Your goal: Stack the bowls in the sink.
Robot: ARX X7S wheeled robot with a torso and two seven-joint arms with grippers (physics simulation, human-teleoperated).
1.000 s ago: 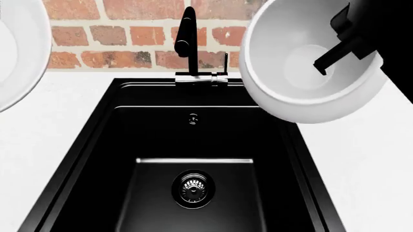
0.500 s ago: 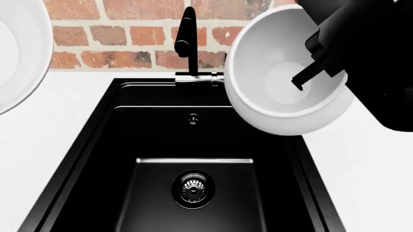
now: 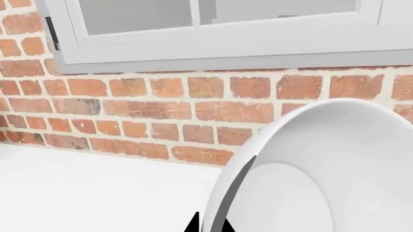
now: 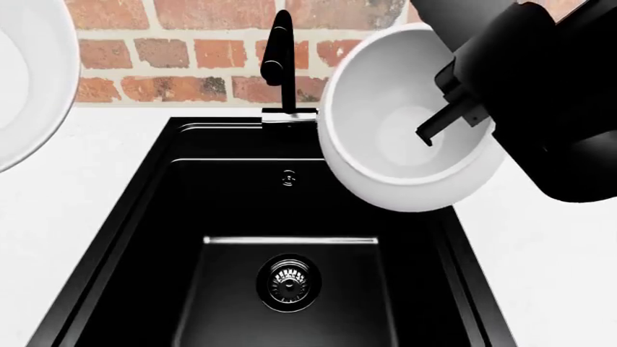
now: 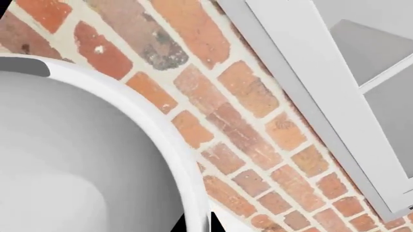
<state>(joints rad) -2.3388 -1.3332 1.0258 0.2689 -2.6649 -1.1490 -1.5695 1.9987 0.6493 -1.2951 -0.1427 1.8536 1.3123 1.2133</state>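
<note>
Gripping bowl (image 4: 386,123) rim, right hand (image 4: 453,119) above sink (image 4: 289,217); left hand likewise, but above counter

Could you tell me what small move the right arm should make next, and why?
Probably carry the right bowl a little further over the sink and start lowering it. The right gripper pinches its rim, and the bowl hangs tilted over the basin's back right corner, well above the drain. The left bowl is also aloft.
</note>
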